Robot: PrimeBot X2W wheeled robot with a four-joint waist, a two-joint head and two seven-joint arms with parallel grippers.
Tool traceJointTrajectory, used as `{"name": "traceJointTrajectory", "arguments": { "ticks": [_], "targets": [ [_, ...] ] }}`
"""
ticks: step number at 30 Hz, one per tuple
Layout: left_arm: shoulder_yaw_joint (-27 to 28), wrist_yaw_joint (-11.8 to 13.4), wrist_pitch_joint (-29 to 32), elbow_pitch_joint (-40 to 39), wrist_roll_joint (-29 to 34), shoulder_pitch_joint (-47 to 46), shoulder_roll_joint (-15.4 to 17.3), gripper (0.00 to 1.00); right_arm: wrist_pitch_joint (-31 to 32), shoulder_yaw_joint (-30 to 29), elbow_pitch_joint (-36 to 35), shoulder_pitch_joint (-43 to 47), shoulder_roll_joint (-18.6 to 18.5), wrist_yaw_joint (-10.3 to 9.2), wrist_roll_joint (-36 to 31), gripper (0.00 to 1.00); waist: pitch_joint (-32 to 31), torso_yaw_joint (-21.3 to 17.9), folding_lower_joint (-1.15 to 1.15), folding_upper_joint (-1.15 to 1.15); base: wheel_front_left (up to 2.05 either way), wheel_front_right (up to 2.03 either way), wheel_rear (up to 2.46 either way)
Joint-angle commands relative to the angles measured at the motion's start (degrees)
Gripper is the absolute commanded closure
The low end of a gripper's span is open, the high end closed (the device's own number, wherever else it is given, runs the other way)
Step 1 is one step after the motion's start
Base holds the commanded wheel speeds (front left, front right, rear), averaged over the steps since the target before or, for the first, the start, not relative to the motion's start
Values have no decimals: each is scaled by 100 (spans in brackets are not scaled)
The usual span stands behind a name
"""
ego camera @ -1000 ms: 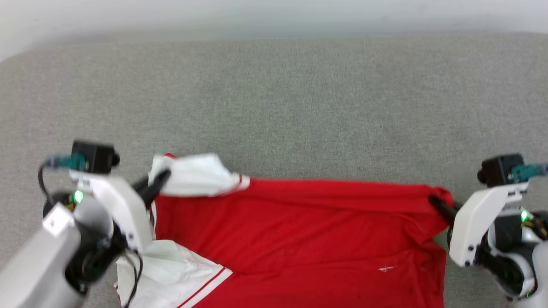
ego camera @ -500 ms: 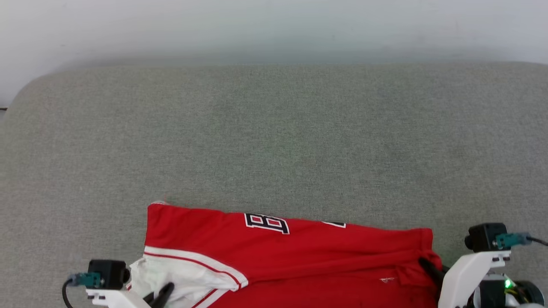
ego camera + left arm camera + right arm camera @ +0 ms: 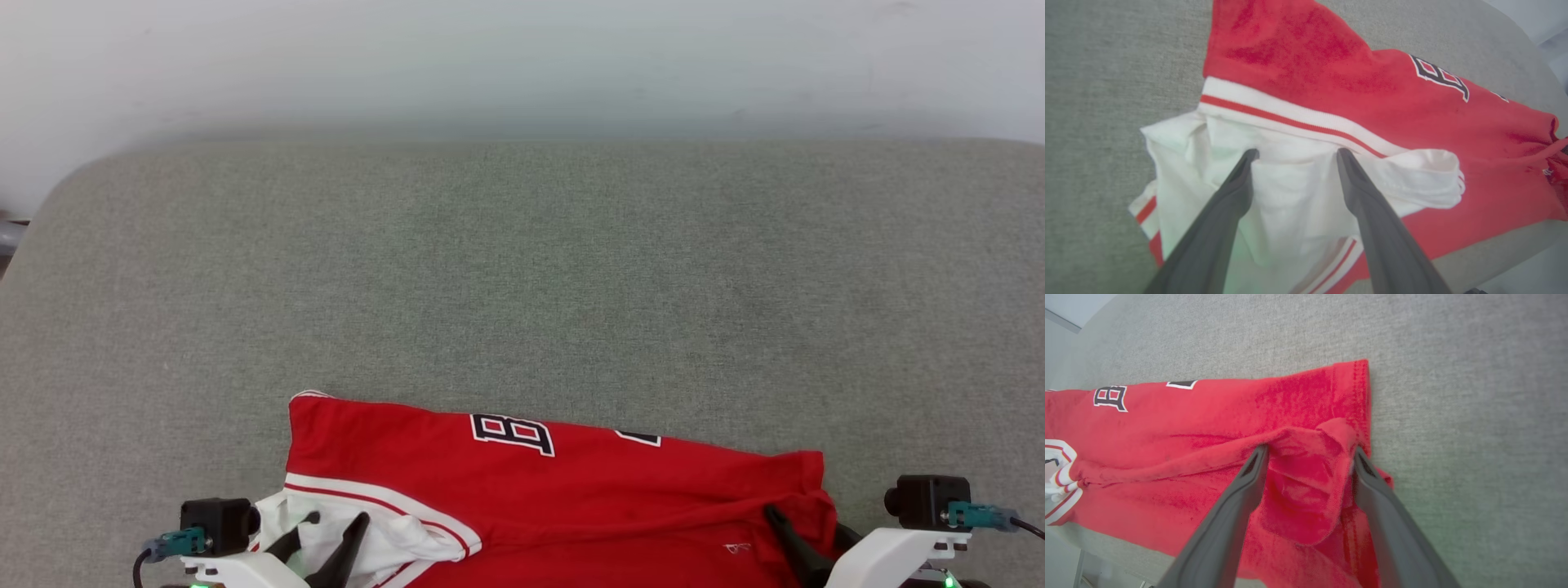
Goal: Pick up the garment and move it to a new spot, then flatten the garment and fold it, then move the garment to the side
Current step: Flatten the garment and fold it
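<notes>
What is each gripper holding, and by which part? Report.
Nothing is held. The left gripper stands open over the white sleeve of the garment, the right gripper open astride a red fold by its hem.

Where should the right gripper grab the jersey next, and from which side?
Probably the bunched red ridge of the garment by its hemmed edge, between the open fingers of the right gripper. Approach from the robot's side, angled down: fabric stands up there, flat elsewhere.
</notes>
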Motion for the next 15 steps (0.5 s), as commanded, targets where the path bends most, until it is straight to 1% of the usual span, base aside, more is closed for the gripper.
{"name": "traceJointTrajectory", "arguments": {
  "ticks": [1, 5, 7, 12, 13, 15],
  "targets": [
    [30, -88, -214, 79, 123, -111, -18, 0, -111, 43, -81, 39, 36, -7, 26, 0, -53, -38, 0, 0, 0, 0, 0],
    [5, -177, -590, 67, 414, -244, -27, 0, -229, 65, -349, 6, -7, -7, -59, 0, -131, -76, 0, 0, 0, 0, 0],
    [21, -175, -783, 20, 536, -305, -40, 0, -199, 20, -484, 0, -34, -7, -70, 0, -170, -89, 0, 0, 0, 0, 0],
    [99, 10, -1067, -192, 831, -407, -106, 0, 66, -185, -731, 23, -174, -7, -137, 0, -214, -118, 0, 0, 0, 0, 0],
    [99, 10, -1067, -192, 831, -407, -106, 0, 66, -185, -731, 23, -174, -7, -137, 0, -214, -118, 0, 0, 0, 0, 0],
    [169, 122, -1159, -280, 959, -406, -155, 0, 230, -314, -796, 37, -220, -7, -154, 0, -206, -120, 0, 0, 0, 0, 0]
  ]
}}
